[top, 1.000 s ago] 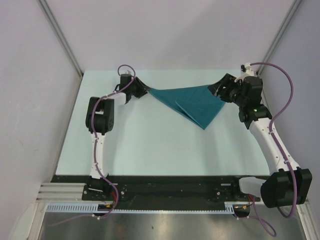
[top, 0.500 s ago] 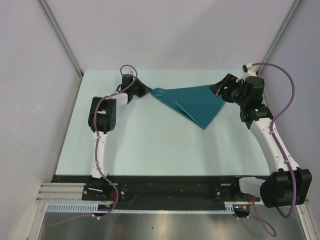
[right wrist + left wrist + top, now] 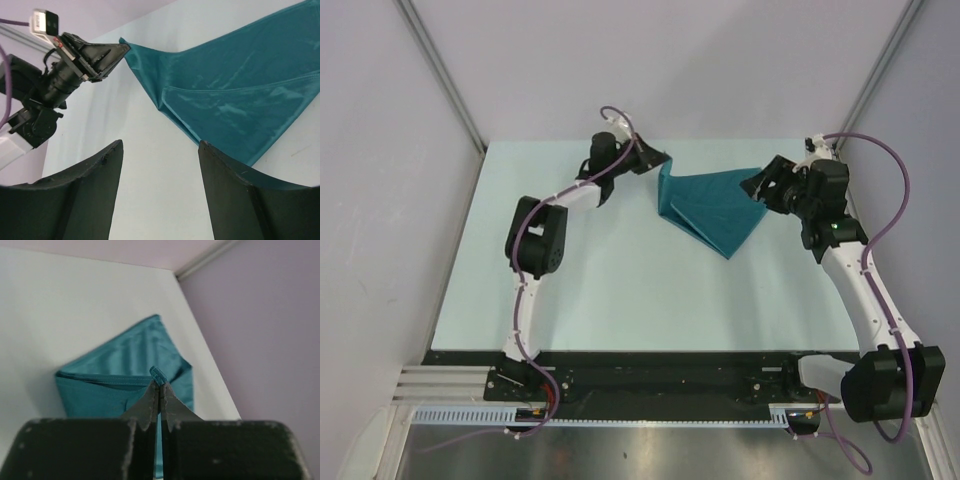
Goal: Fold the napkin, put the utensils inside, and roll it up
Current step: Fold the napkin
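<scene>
The teal napkin [image 3: 715, 205] lies partly folded at the back of the table, its left corner lifted. My left gripper [image 3: 662, 160] is shut on that corner; in the left wrist view the fingertips [image 3: 160, 385] pinch a small bit of teal hem, with the rest of the napkin [image 3: 125, 365] below. My right gripper [image 3: 756, 186] is open and empty just off the napkin's right corner. In the right wrist view the jaws [image 3: 160, 143] stand wide apart over bare table, the napkin [image 3: 240, 100] lies beyond them, and the left gripper [image 3: 122, 49] holds the far corner. The utensils are out of view.
The pale table [image 3: 620, 290] has lilac walls at the back and sides, with metal corner posts [image 3: 445, 80]. The right wall shows close behind the napkin in the left wrist view [image 3: 260, 330]. The arm bases stand at the near edge.
My left gripper has carried the napkin's left corner to the right and upward, folding the cloth narrower. The right gripper has stayed near the right corner.
</scene>
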